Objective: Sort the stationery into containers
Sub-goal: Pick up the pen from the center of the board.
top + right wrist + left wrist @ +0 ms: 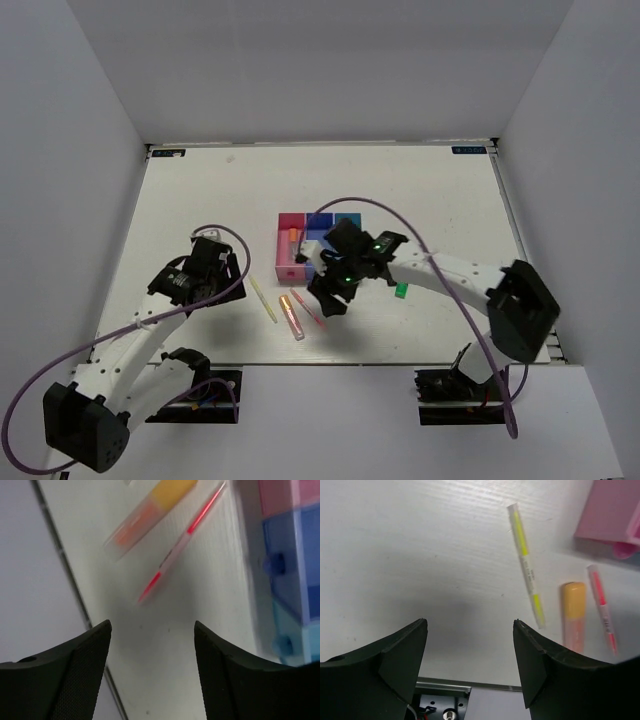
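The three joined containers stand mid-table: the pink-red bin (289, 262), the dark blue bin (320, 221) and the light blue bin (351, 220). An orange item lies in the pink-red bin. The thin yellow pen (263, 299), the orange-pink highlighter (292, 316) and the thin pink-red pen (307, 310) lie on the table in front of the bins. A green end (401, 291) shows beside the right arm. My right gripper (328, 298) is open and empty, just right of the pink-red pen (182, 535). My left gripper (222, 272) is open and empty, left of the yellow pen (525, 565). The purple pen is not visible.
The near table edge (470, 685) runs just below the left fingers. The right arm crosses over the front of the blue bins. The right wrist view shows the dark blue bin (290, 555) and the light blue bin (300, 635) at the right.
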`<action>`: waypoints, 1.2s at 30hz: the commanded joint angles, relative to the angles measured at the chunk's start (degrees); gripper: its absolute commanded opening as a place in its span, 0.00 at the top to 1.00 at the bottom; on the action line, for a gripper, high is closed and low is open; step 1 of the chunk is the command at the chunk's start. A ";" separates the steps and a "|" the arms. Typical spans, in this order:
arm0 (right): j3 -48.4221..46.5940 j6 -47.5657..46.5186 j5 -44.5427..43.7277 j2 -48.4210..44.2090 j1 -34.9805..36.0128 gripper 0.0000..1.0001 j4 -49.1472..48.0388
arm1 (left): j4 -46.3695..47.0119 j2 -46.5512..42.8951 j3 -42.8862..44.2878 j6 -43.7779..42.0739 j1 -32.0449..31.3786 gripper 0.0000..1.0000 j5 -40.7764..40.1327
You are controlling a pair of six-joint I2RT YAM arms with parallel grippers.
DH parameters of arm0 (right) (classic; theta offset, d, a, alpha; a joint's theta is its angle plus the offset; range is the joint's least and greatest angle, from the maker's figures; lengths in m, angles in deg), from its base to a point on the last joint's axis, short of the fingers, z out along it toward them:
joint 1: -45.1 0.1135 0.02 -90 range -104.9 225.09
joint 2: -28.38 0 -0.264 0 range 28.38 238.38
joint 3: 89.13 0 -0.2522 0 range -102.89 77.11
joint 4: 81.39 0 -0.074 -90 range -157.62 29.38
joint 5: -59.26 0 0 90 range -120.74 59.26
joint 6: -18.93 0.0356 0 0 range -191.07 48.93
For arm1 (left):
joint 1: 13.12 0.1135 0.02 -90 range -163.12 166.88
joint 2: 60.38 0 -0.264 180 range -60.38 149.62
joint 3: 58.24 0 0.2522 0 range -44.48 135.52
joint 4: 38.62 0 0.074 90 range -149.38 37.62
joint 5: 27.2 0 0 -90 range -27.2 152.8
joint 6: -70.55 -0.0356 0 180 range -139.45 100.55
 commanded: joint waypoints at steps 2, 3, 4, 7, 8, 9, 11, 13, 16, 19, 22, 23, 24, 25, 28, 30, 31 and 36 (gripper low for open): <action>-7.68 10.73 -15.47 8.52 7.06 0.29 -7.85 | 1.01 -4.34 -3.95 -2.12 3.55 0.20 4.98; -9.88 14.31 -17.26 10.97 8.73 0.28 -8.64 | 1.01 -5.04 -4.40 -2.38 5.03 0.19 5.60; -10.86 14.61 -18.41 13.17 9.44 0.28 -8.38 | 1.62 -5.57 -4.92 -2.56 5.48 0.19 5.69; -13.50 18.21 -21.04 18.09 12.08 0.26 -10.84 | 1.80 -7.24 -4.93 -3.88 6.62 0.19 5.08; -15.68 18.74 -21.49 18.90 12.60 0.26 -10.84 | 1.80 -7.42 -4.84 -4.14 7.59 0.19 4.73; -16.22 19.78 -23.50 19.77 13.83 0.26 -10.49 | 1.72 -7.60 -5.19 -4.23 7.94 0.18 4.64; -17.71 20.49 -23.25 22.50 14.10 0.26 -9.79 | 2.07 -8.48 -5.45 -4.41 8.99 0.18 4.99; -19.12 21.82 -23.25 23.82 14.46 0.26 -9.08 | 2.15 -9.00 -5.89 -4.41 9.79 0.18 5.61; -19.13 23.22 -24.22 24.61 15.16 0.31 -9.52 | 2.07 -9.62 -6.42 -4.58 10.32 0.17 5.08; -19.39 24.62 -25.18 25.67 15.33 0.39 -9.17 | 2.15 -9.88 -6.25 -4.76 11.11 0.17 4.99; -20.18 25.50 -25.45 27.43 15.42 0.46 -8.30 | 2.24 -10.41 -6.51 -4.67 11.46 0.17 4.99; -20.18 25.68 -25.54 27.78 15.34 0.48 -7.95 | 2.07 -10.76 -6.42 -4.50 11.37 0.17 4.99; -19.57 26.12 -25.36 27.95 15.42 0.50 -8.20 | 1.98 -10.94 -6.42 -4.58 11.37 0.17 4.91; -19.39 26.38 -24.93 27.70 15.42 0.51 -8.29 | 2.15 -10.94 -6.51 -4.58 11.37 0.17 4.99; -18.25 26.65 -25.27 27.78 15.78 0.53 -8.65 | 2.07 -11.47 -6.60 -4.41 11.46 0.17 4.73; -18.07 26.56 -25.71 28.30 15.95 0.53 -8.82 | 1.98 -11.38 -6.68 -4.41 11.46 0.17 4.55; -17.64 26.65 -26.06 28.48 16.21 0.53 -9.00 | 2.15 -11.38 -6.69 -4.32 11.46 0.17 4.47; -15.88 26.47 -27.99 29.19 17.00 0.56 -9.70 | 1.80 -11.82 -6.69 -4.14 11.37 0.17 4.29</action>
